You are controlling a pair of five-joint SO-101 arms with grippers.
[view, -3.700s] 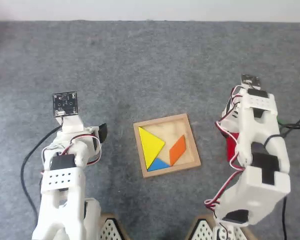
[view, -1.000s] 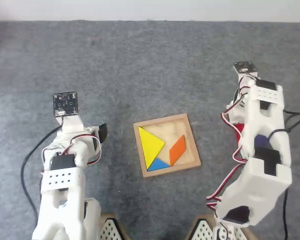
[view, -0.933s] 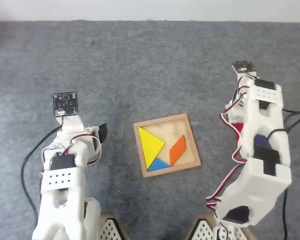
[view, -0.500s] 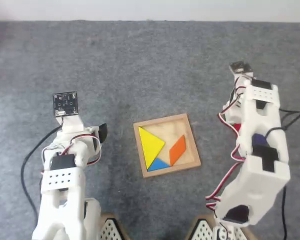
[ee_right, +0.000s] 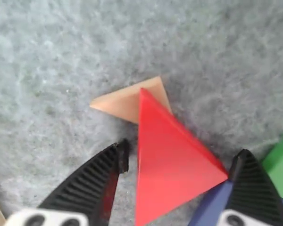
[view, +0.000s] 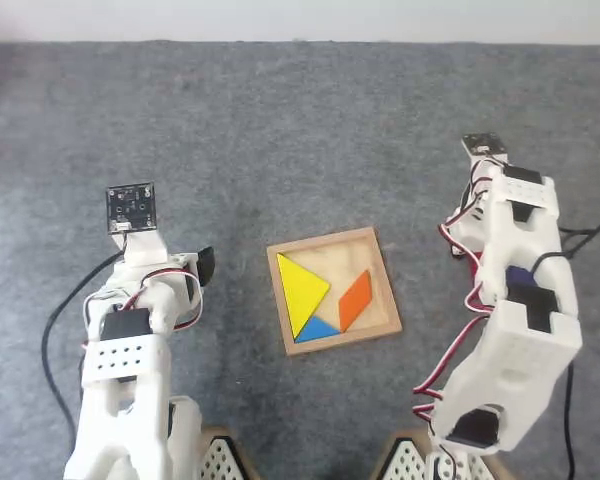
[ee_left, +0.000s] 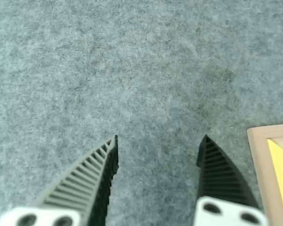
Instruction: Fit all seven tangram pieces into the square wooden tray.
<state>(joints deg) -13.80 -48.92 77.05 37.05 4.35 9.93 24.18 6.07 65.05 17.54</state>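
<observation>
Straddling red triangle [ee_right: 172, 165], right tool [ee_right: 182, 149] spread

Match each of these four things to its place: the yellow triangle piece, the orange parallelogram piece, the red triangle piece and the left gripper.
Things:
1. yellow triangle piece
2. orange parallelogram piece
3. red triangle piece
4. left gripper

Places:
A. over bare grey mat
B. in the square wooden tray, on the side nearer the right arm
C. on the mat, straddled by the open right gripper
D. in the tray, on the side nearer the left arm

Pairs: 1-D, 2-B, 3-C, 4-A
</observation>
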